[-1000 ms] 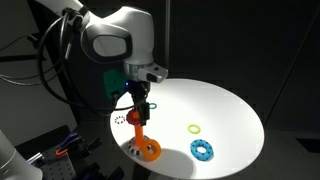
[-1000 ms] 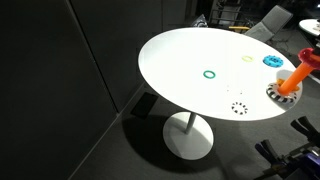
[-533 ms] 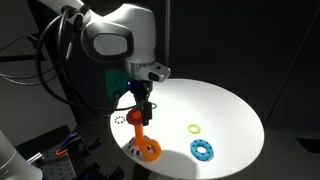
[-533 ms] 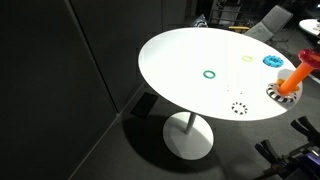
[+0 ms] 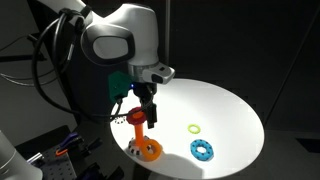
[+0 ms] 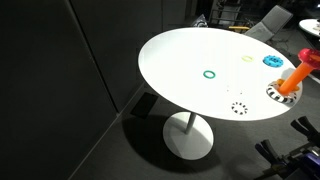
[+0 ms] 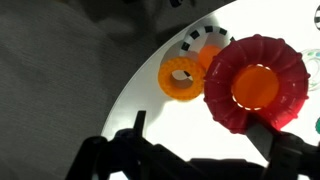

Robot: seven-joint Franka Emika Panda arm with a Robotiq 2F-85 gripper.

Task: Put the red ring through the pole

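Where the white round table curves toward its 7 o'clock edge, the pole rises tilted from its striped base disc. The gripper hangs just above, at the pole's 1 o'clock.

In the wrist view the red ring fills the 3 o'clock side, scalloped at its rim, with plain orange showing through its hole. Whether that orange is the pole's top, and whether the ring sits around it or only over it, I cannot tell. At the ring's 9 o'clock lies a smaller orange round with a pale centre, and at its 11 o'clock a striped disc in black and white.

The fingers are only dark blurs along the 6 o'clock edge, one meeting the ring's lower rim, but the claw is open, not clenched on the ring.

A yellow-green ring lies at the pole's 3 o'clock and a blue toothed ring at its 4 o'clock. In an exterior view a thin green ring lies near the table's middle.
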